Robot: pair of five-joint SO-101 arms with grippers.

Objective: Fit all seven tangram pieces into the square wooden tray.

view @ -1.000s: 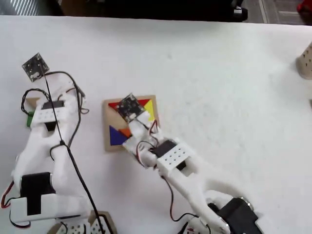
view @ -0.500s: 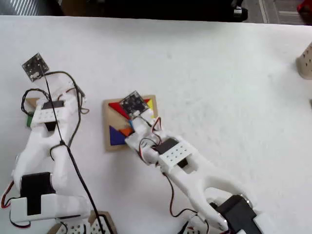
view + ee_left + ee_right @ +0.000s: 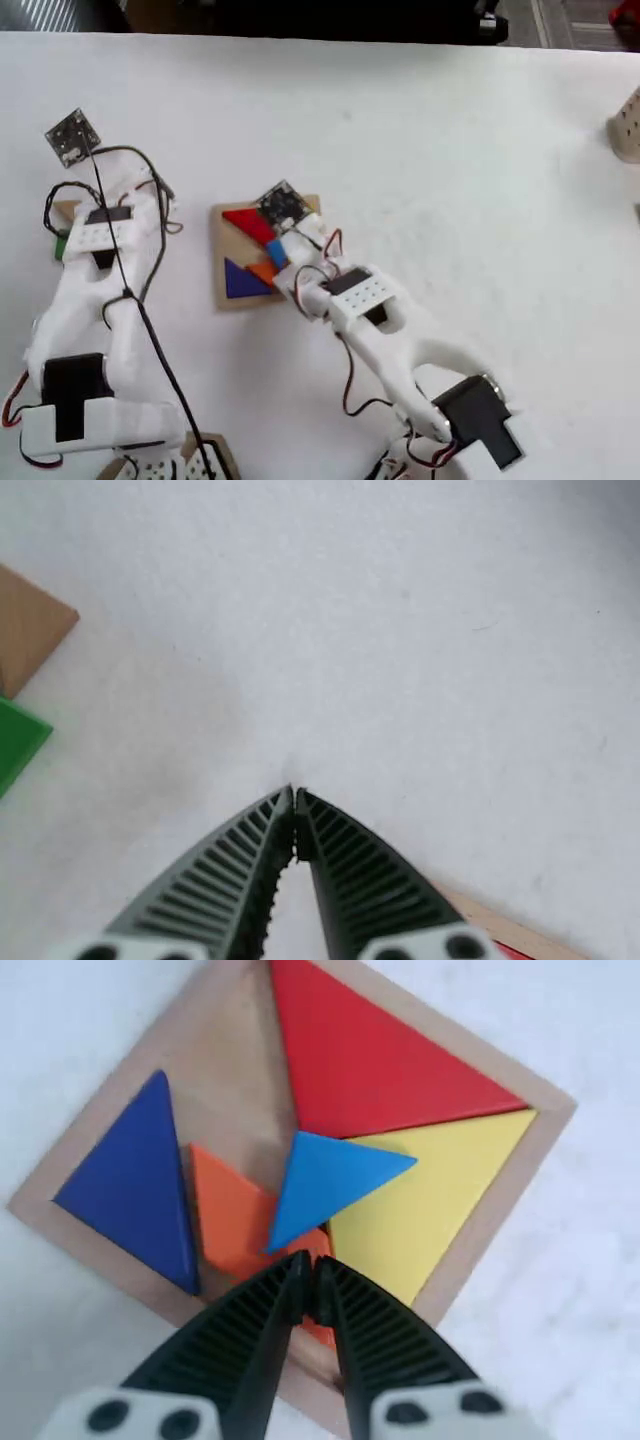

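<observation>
The square wooden tray [image 3: 545,1110] holds a red triangle [image 3: 370,1060], a yellow triangle [image 3: 430,1200], a dark blue triangle [image 3: 135,1185] and an orange piece [image 3: 230,1215]. A light blue triangle [image 3: 325,1185] lies askew over the orange and yellow pieces. My right gripper [image 3: 308,1265] is shut and empty, its tips just above the orange piece by the light blue triangle's corner. From above, the right arm covers the right half of the tray [image 3: 218,255]. My left gripper [image 3: 295,800] is shut over bare table. Beside it lie a green piece [image 3: 15,745] and a tan wooden piece [image 3: 30,630].
The green piece [image 3: 60,243] and the tan piece [image 3: 65,210] sit at the table's left, partly under the left arm. A perforated tan cylinder [image 3: 627,125] stands at the right edge. Cables trail over the left arm. Open table stretches behind and right of the tray.
The right arm has swung rightward over the tray and now hides the yellow triangle from above. The light blue triangle has come into sight beside its wrist. The left arm has kept still.
</observation>
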